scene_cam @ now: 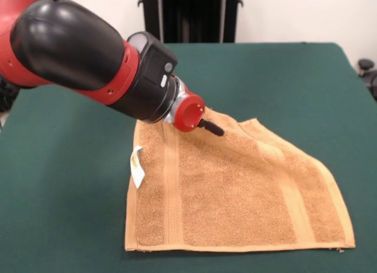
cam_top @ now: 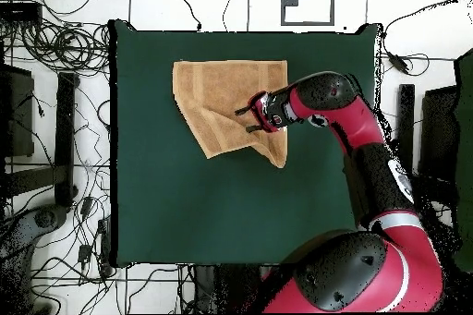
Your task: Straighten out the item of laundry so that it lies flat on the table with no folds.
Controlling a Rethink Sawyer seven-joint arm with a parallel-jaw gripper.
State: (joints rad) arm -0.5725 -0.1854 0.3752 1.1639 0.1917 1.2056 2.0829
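Observation:
The orange-tan towel (scene_cam: 235, 190) lies on the dark green table (scene_cam: 283, 78), right of centre in the front view. Its near edge and left edge lie straight. Its right side runs as a slanted edge and a fold shows near the far corner. A small white label (scene_cam: 136, 167) sticks out at the left edge. My gripper (scene_cam: 215, 130) is low over the towel's far corner, and I cannot tell if it touches. In the overhead view the towel (cam_top: 222, 99) lies near the table's (cam_top: 185, 210) far edge, and the gripper (cam_top: 246, 117) shows two fingers apart with nothing held.
The red and black arm (scene_cam: 70, 46) reaches in from the upper left over the table's far left part. A black stand (scene_cam: 188, 16) is behind the table. Cables and equipment (cam_top: 55, 71) lie on the floor around the table.

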